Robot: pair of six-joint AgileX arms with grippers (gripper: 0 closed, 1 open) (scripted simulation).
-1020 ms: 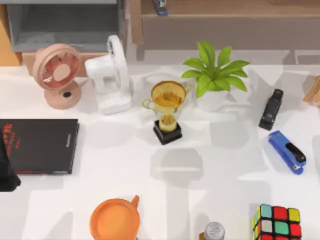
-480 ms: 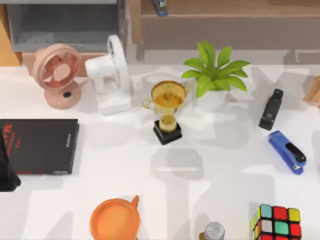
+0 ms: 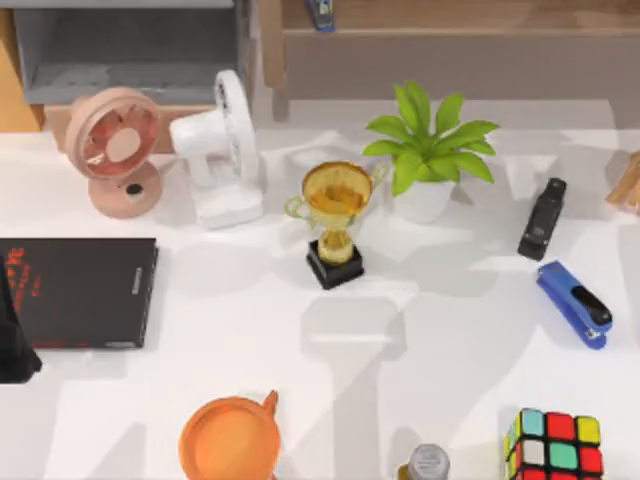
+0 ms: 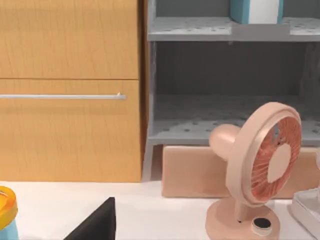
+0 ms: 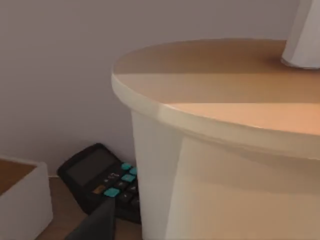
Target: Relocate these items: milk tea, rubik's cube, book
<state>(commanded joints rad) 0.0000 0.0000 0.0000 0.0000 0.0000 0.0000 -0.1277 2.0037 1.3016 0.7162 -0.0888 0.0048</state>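
The right wrist view looks close onto a white milk tea cup (image 5: 210,150) with a tan lid; whether that hand grips it cannot be told. The rubik's cube (image 3: 555,445) sits at the desk's (image 3: 250,330) near right corner. A teal book (image 4: 255,10) stands on the grey shelf (image 4: 225,30).

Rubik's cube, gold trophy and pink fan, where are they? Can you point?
rubik's cube (image 3: 556,445), top view, on its sticker grid.
gold trophy (image 3: 335,195), top view, on its cup.
pink fan (image 4: 272,162), left wrist view, on its grille.
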